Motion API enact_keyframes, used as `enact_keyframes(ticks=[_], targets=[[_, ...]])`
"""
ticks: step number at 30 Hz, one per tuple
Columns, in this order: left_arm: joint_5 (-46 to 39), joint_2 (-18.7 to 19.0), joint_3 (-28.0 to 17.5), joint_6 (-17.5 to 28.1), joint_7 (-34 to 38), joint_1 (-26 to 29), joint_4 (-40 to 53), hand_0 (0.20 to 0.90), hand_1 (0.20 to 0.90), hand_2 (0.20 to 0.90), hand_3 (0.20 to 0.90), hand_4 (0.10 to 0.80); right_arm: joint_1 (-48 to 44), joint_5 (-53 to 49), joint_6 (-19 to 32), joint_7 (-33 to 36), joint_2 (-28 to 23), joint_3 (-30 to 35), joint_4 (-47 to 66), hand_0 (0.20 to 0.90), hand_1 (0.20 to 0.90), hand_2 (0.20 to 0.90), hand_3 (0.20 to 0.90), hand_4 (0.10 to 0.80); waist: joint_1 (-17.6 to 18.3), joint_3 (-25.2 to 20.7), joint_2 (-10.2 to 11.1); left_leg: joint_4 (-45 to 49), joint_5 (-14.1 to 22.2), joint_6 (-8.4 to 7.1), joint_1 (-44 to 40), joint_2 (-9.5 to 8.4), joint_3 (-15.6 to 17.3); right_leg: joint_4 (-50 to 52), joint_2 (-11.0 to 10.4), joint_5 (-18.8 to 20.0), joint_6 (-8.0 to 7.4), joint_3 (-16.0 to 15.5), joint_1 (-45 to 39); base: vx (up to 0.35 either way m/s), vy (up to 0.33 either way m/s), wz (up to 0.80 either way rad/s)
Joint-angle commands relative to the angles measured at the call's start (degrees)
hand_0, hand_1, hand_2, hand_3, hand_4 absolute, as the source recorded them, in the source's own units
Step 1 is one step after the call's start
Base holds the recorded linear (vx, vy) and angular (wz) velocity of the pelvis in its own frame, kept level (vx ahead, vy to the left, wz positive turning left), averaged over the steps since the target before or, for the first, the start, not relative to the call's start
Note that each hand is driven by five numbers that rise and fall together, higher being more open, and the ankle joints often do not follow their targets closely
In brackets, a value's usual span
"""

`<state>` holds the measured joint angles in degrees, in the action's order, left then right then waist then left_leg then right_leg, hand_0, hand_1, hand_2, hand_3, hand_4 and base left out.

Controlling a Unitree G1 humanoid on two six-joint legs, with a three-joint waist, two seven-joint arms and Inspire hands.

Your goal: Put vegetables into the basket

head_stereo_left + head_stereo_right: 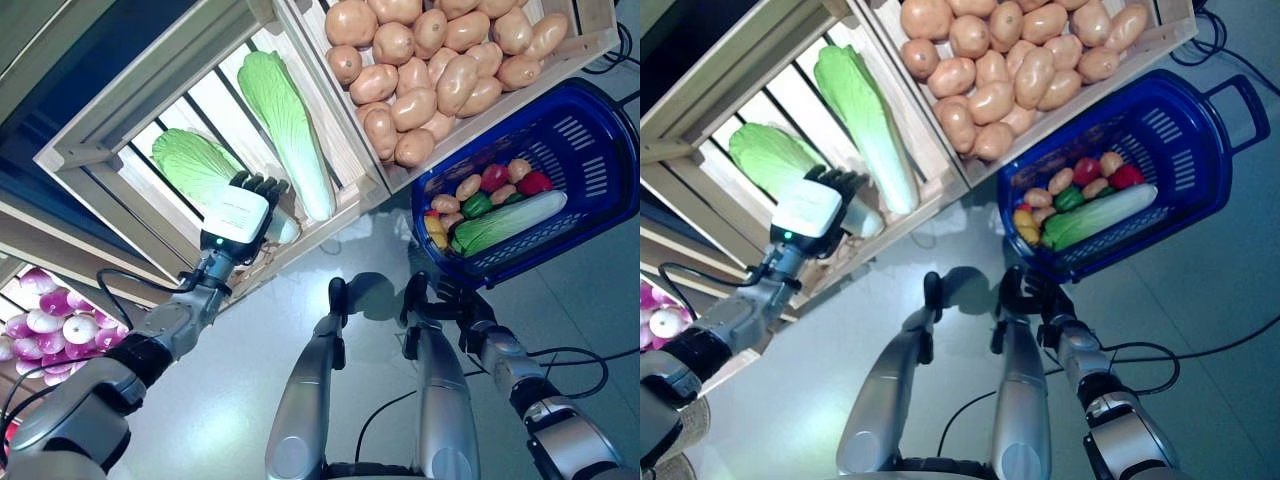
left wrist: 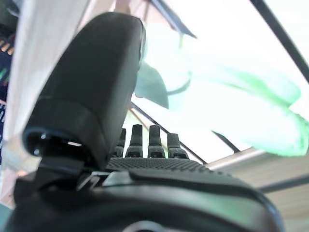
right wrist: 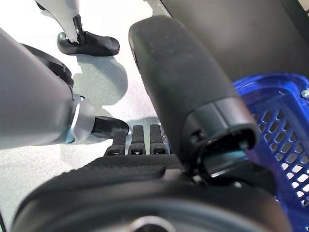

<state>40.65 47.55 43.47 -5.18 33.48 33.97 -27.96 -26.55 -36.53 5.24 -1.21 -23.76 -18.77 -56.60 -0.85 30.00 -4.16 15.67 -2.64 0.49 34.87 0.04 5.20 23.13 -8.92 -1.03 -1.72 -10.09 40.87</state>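
My left hand reaches into a slatted wooden crate and lies over the lower end of a green and white napa cabbage. In the left wrist view its fingers are straight and the cabbage lies just past them, so the hand is open. A second napa cabbage lies just right of the hand. The blue plastic basket stands on the floor at the right and holds a napa cabbage, small potatoes, red and green peppers and a yellow vegetable. My right hand is open just below the basket's near rim, and the right wrist view shows the hand beside the basket.
A crate of potatoes stands right of the cabbage crate, directly above the basket. A lower shelf with purple and white round vegetables is at the far left. Grey floor lies between the stand and the basket.
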Motion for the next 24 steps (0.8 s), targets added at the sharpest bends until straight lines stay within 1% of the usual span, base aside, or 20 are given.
enact_keyframes(ticks=[1,7,11,13,15,18,24], targets=[[-1.8,1.7,-5.7,-0.3,5.0,-1.3,0.8,0.900,0.900,0.900,0.900,0.800,1.5,-2.5,1.7,-0.4,-1.0,-0.3,1.8,0.900,0.900,0.900,0.900,0.800,-0.2,-0.2,0.8,6.8,2.0,-3.17,5.9,0.45,-0.6,-1.1,-0.1,0.8,-2.30,-0.1,-1.8,0.000,0.000,0.00],[-1.3,1.0,-6.9,0.8,7.9,-4.0,1.3,0.900,0.900,0.900,0.900,0.800,2.2,-2.6,1.9,-0.5,-1.4,-0.3,2.4,0.900,0.900,0.900,0.900,0.800,-0.5,-0.2,0.6,6.8,2.0,-3.16,6.3,0.24,-0.8,-1.2,-0.2,0.8,-2.33,-0.2,-1.5,0.003,0.000,0.01],[0.6,0.1,-6.5,-0.6,6.4,-4.2,1.7,0.900,0.900,0.900,0.900,0.800,1.8,-2.6,1.4,-0.4,-1.7,-0.4,3.0,0.900,0.900,0.900,0.900,0.800,-0.5,-0.2,0.3,6.6,1.9,-3.27,6.5,0.03,-0.9,-1.2,-0.3,0.8,-2.33,-0.2,-1.2,0.000,0.000,0.00],[2.6,0.0,-6.2,-1.0,6.8,-3.9,1.2,0.900,0.900,0.900,0.900,0.800,1.6,-2.6,1.3,-0.6,-2.0,-0.4,3.0,0.900,0.900,0.900,0.900,0.800,-0.4,-0.2,0.4,6.7,1.9,-3.25,6.7,0.11,-0.8,-1.1,-0.3,0.8,-2.30,-0.1,-1.0,0.000,0.000,0.00],[3.8,0.6,-5.6,-1.8,7.7,-3.0,0.1,0.900,0.900,0.900,0.900,0.800,1.2,-2.9,1.6,-1.4,-2.4,-0.6,2.8,0.900,0.900,0.900,0.900,0.800,-0.2,-0.2,0.6,6.9,1.9,-3.24,7.0,0.29,-0.7,-0.9,-0.2,0.8,-2.29,-0.1,-0.6,0.000,0.000,0.00],[4.6,1.0,-5.1,-1.7,7.6,-1.7,-1.6,0.900,0.900,0.900,0.900,0.800,0.8,-3.1,1.7,-1.6,-2.6,-0.8,3.0,0.900,0.900,0.900,0.900,0.800,0.1,-0.2,0.7,7.3,2.0,-3.24,7.4,0.43,-0.6,-0.6,0.0,0.8,-2.27,0.1,0.0,-0.001,0.009,-0.01],[8.4,1.4,-3.9,0.5,10.2,1.9,-7.1,0.900,0.900,0.900,0.900,0.800,0.9,-3.1,1.7,-1.2,-3.0,-1.0,3.7,0.900,0.900,0.900,0.900,0.800,1.0,-0.2,1.6,8.2,1.9,-3.25,8.7,1.00,-0.3,0.0,0.2,1.1,-2.33,0.6,1.4,-0.001,0.004,-0.01]])
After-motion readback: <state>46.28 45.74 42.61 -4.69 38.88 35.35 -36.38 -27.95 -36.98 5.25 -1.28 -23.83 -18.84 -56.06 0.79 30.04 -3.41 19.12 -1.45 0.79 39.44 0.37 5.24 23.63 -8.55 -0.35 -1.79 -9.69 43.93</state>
